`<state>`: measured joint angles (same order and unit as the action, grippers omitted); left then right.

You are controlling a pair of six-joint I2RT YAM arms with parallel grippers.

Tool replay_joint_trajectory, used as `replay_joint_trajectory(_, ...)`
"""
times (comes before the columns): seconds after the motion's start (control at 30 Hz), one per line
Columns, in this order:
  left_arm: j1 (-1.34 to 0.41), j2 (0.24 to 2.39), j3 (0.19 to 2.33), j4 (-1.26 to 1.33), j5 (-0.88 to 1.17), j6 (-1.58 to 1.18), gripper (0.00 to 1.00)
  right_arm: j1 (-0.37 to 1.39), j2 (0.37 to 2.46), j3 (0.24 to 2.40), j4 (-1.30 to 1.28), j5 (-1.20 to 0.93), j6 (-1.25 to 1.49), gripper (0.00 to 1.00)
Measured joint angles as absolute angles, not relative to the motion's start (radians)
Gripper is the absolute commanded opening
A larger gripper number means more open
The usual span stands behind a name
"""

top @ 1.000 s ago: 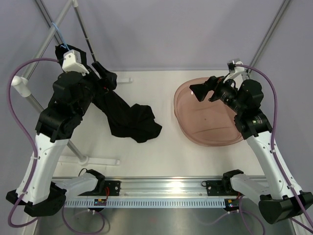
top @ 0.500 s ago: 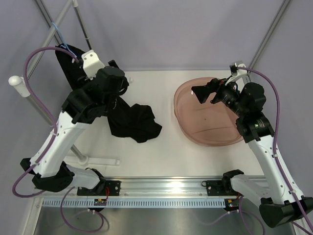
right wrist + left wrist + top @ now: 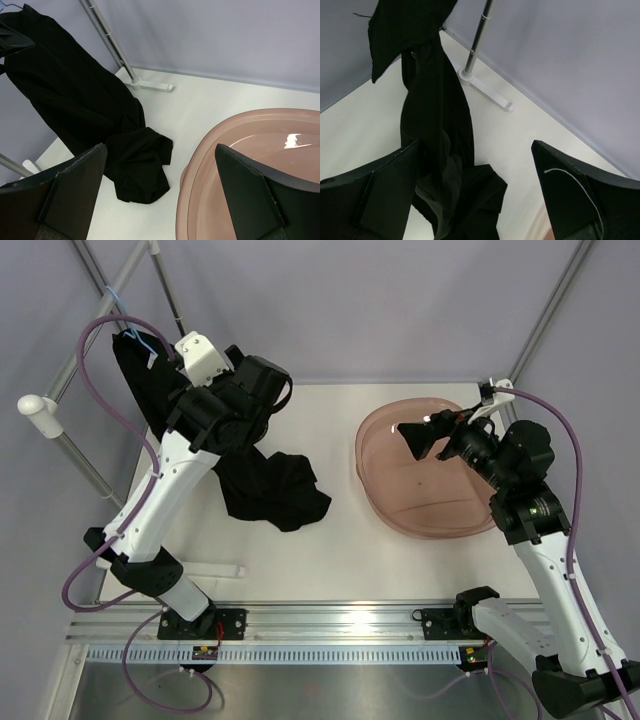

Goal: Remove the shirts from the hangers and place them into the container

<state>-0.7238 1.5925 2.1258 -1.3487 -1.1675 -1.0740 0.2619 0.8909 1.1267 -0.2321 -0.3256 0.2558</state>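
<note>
Item 1, shirt point(image 3: 272, 490): 1 black shirt is present. Its upper part hangs from the light-blue wire hanger point(image 3: 124, 310) at the rack's top rear-left corner. From there the fabric runs down in a twisted band to the white table point(image 3: 330, 560), where the lower part lies in a crumpled heap. The shirt is not in the container.

Item 2, container point(image 3: 432, 510): the pink tub sits on the right half of the table, only a narrow gap from the heap of fabric. Nothing lies inside it.

Item 3, left gripper point(image 3: 475, 147): raised beside the hanging part of the shirt, with the jaws spread wide and nothing clamped between them. In the left wrist view the band of fabric hangs down past the left finger point(image 3: 385, 190). Whether the fabric touches that finger cannot be told.

Item 4, right gripper point(image 3: 160, 150): held above the rear-left part of the tub, jaws wide apart and empty. Its camera looks across the tub rim toward the shirt.

Item 5, rack: 1 grey pole point(image 3: 479, 35) stands on a white foot point(image 3: 487, 94) on the table behind the shirt.
</note>
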Motion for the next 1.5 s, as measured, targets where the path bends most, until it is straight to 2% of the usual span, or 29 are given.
replay_joint_trajectory(0.4,-0.655,1.578,2.071,-1.360,-1.207,-1.081,0.82,0.262,0.850,1.125,-0.237,-0.315,0.241,0.99)
replay_joint_trajectory(0.63,-0.579,1.564,1.974,-1.355,-1.212,-1.016,0.65,0.262,0.810,1.116,-0.239,-0.315,0.242,0.99)
replay_joint_trajectory(0.67,-0.574,1.563,1.964,-1.349,-1.212,-1.002,0.57,0.262,0.805,1.116,-0.239,-0.315,0.242,0.99)
replay_joint_trajectory(0.73,-0.566,1.563,1.952,-1.330,-1.211,-0.976,0.49,0.262,0.799,1.110,-0.238,-0.315,0.242,0.99)
replay_joint_trajectory(0.77,-0.562,1.563,1.947,-1.316,-1.212,-0.962,0.40,0.262,0.798,1.107,-0.238,-0.314,0.241,1.00)
replay_joint_trajectory(0.9,-0.557,1.559,1.933,-1.272,-1.213,-0.913,0.33,0.262,0.795,1.090,-0.238,-0.314,0.241,0.99)
replay_joint_trajectory(0.97,-0.556,1.554,1.923,-1.245,-1.213,-0.892,0.26,0.262,0.795,1.083,-0.238,-0.314,0.241,1.00)
replay_joint_trajectory(1.0,-0.556,1.551,1.917,-1.233,-1.213,-0.881,0.10,0.262,0.795,1.081,-0.239,-0.314,0.242,0.99)
replay_joint_trajectory(1.03,-0.556,1.549,1.914,-1.217,-1.212,-0.872,0.01,0.262,0.796,1.080,-0.239,-0.314,0.241,0.99)
replay_joint_trajectory(1.5,-0.587,1.544,1.908,-0.927,-1.267,-0.561,0.00,0.262,0.818,1.080,-0.239,-0.315,0.240,0.99)
